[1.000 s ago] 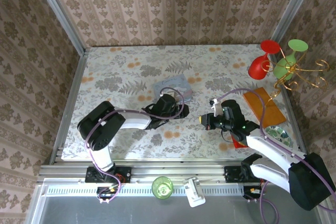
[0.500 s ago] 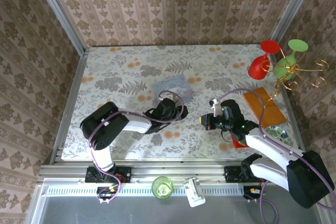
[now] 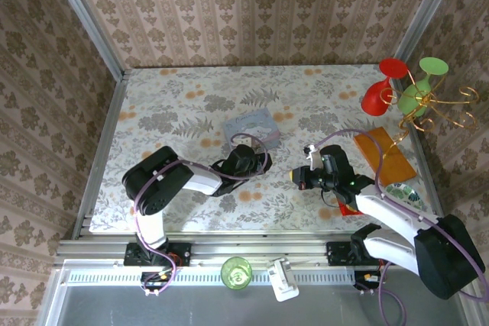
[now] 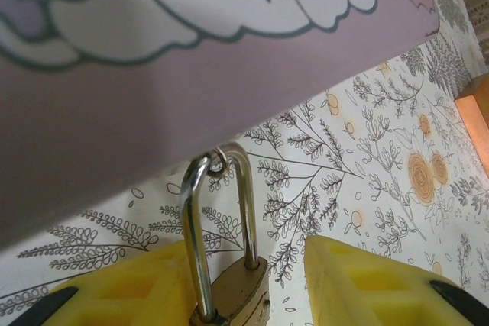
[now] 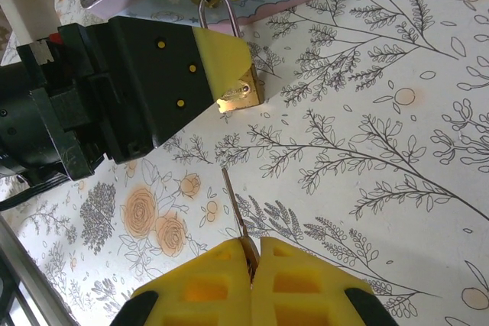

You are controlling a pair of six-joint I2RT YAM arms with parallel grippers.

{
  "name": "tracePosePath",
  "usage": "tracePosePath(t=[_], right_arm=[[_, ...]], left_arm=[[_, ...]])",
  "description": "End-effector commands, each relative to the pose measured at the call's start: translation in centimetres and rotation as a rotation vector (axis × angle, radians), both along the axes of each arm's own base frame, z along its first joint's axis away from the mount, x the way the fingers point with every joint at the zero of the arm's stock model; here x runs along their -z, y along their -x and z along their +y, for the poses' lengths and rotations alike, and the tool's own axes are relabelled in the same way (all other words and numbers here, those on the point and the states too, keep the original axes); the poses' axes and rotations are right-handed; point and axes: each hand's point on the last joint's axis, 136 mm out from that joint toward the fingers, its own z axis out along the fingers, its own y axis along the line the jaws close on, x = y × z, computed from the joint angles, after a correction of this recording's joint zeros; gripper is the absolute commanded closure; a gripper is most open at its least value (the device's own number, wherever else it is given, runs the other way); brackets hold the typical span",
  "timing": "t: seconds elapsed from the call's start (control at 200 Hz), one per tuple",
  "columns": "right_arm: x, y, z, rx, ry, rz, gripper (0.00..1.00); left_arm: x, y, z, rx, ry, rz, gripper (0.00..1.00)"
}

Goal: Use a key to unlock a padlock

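We've got the left gripper (image 4: 248, 272) half-open around the padlock (image 5: 246, 91) to steady it, right gripper (image 5: 250, 253) pinching the key (image 5: 233, 204) toward it.

Seen from above: a floral-patterned table (image 3: 153, 104). The left gripper (image 3: 252, 152) sits just beside a pale blue tin (image 3: 250, 123) mid-table. The right gripper (image 3: 296, 176) points toward it, apart. At the right edge stand an orange board (image 3: 386, 156), a red goblet (image 3: 376, 99) and a green goblet (image 3: 410, 99).

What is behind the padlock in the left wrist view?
Behind the padlock stands the tin's pinkish wall; the shackle hooks a small ring on it. The padlock's keyhole end is out of sight.
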Motion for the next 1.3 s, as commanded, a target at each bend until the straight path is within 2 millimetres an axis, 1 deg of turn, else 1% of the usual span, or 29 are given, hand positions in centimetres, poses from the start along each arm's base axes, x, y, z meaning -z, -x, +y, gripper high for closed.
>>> tracePosePath(t=[0.0,0.095,0.215,0.36,0.465,0.63,0.725,0.83,0.915,0.945,1.02,1.055,1.135,1.21,1.295], right_arm=[[0.1,-0.1,0.4,0.002,-0.042,0.014,1.00],[0.4,-0.2,0.5,0.009,-0.048,0.028,1.00],[0.9,-0.6,0.6,0.023,-0.048,0.048,1.00],[0.5,-1.3,0.9,0.028,-0.052,0.044,1.00],[0.1,-1.5,0.9,0.033,-0.056,0.037,1.00],[0.3,-1.2,0.6,0.039,-0.048,0.036,1.00],[0.5,-0.9,0.4,0.044,-0.045,0.039,1.00],[0.7,-0.8,0.2,0.055,-0.045,0.037,1.00],[0.7,-0.8,0.1,0.062,-0.045,0.035,1.00],[0.6,-0.8,0.1,0.062,-0.045,0.035,1.00],[0.7,-0.7,-0.1,0.067,-0.044,0.035,1.00],[0.8,-0.7,-0.2,0.072,-0.042,0.033,1.00],[0.9,-0.6,-0.3,0.079,-0.038,0.031,1.00],[1.0,-0.5,-0.5,0.084,-0.037,0.033,1.00],[1.3,-0.4,-0.4,0.088,-0.048,0.044,1.00]], left_arm=[[1.0,0.6,0.0,0.001,0.002,0.018,0.60],[1.4,0.8,0.1,-0.012,0.004,0.029,0.56],[2.0,1.2,0.2,-0.029,-0.045,0.022,0.55],[3.2,0.9,0.5,-0.083,-0.002,0.018,0.56],[2.8,0.5,0.5,-0.118,0.044,-0.012,0.58],[2.8,0.4,0.4,-0.123,0.021,-0.026,0.57],[2.8,0.7,0.4,-0.129,-0.040,-0.033,0.49],[3.2,0.8,-0.2,-0.126,-0.063,-0.010,0.49],[4.0,0.8,-0.3,-0.138,-0.068,0.013,0.54],[4.1,0.8,-0.1,-0.145,-0.076,0.014,0.54],[4.0,0.6,0.0,-0.154,-0.076,0.004,0.55],[4.0,0.5,0.0,-0.154,-0.068,0.000,0.58],[3.4,0.5,-0.9,-0.131,-0.028,-0.013,0.64],[3.0,0.5,-1.3,-0.109,-0.036,-0.018,0.69],[2.2,0.5,-1.1,-0.108,-0.041,-0.029,0.70]])
